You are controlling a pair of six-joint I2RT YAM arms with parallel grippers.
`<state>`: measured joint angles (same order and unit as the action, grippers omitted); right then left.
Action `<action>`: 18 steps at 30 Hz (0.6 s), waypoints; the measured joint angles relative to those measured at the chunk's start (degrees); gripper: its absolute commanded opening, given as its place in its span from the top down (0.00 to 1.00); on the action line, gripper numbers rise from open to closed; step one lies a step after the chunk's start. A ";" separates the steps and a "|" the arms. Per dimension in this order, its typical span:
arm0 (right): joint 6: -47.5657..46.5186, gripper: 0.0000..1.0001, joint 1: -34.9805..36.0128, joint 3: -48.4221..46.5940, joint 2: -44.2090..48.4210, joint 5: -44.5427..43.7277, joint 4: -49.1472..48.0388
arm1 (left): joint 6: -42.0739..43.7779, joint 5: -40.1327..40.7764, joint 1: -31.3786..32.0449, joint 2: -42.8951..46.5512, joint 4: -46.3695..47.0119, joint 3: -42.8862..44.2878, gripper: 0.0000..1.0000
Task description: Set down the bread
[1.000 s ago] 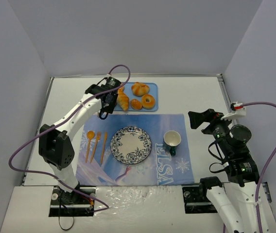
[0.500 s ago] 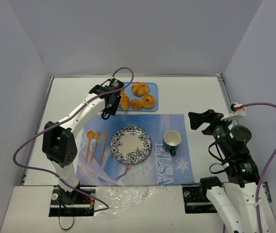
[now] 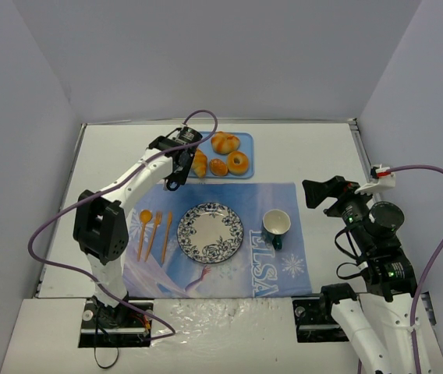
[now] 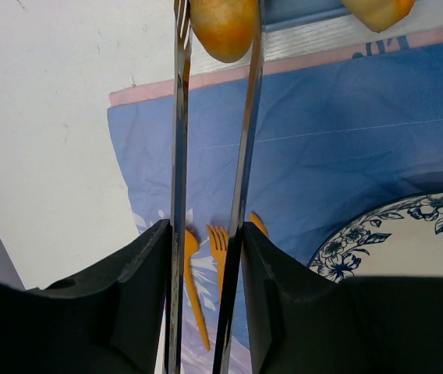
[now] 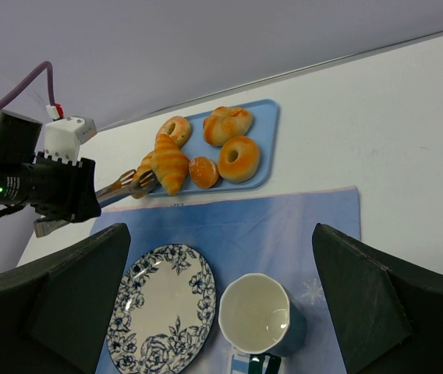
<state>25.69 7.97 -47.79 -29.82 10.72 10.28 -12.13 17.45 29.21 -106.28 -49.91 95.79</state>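
**Caught in a pinch**

Its own wrist camera shows the left gripper (image 4: 219, 9) clamped on one roll (image 4: 223, 31) at the tray (image 3: 246, 173) edge. The right wrist view shows the other roll (image 5: 170, 162) just beside it. A plate (image 3: 210, 232) and cup (image 3: 276, 224) stand nearer. The right gripper (image 3: 315, 192) gapes wide.

The blue placemat (image 3: 284, 204) is carrying the only readable word: "ELSA", in white capitals. It is running sideways along the mat's right part, just beside the cup (image 3: 276, 224) and to the right of the plate (image 3: 210, 232). In the left wrist view, dark lettering is showing at the mat's pink edge, too cut off to read.
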 measured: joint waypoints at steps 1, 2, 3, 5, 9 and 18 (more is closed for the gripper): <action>0.00 0.00 -0.01 0.00 0.00 0.00 -0.01 | -0.01 0.08 0.02 0.00 0.00 0.00 0.80; 0.00 0.00 -0.02 0.00 0.00 0.00 -0.02 | -0.01 0.18 0.05 0.00 -0.01 0.00 0.82; 0.00 0.00 -0.01 0.00 0.00 0.00 0.00 | 0.01 0.31 0.09 0.00 -0.02 0.00 0.84; -0.02 0.00 0.00 0.00 0.00 0.00 0.02 | 0.01 0.59 0.25 0.00 -0.04 0.00 0.87; -0.01 0.00 -0.01 0.00 0.00 0.00 0.03 | 0.00 1.56 0.63 0.23 -0.22 0.00 0.89; -0.02 0.00 -0.02 0.00 -0.03 0.00 0.05 | -0.65 4.14 0.88 6.29 -1.21 0.01 0.91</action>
<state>25.67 7.94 -47.79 -29.85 10.72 10.33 -12.78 21.59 30.09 -99.99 -51.12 95.80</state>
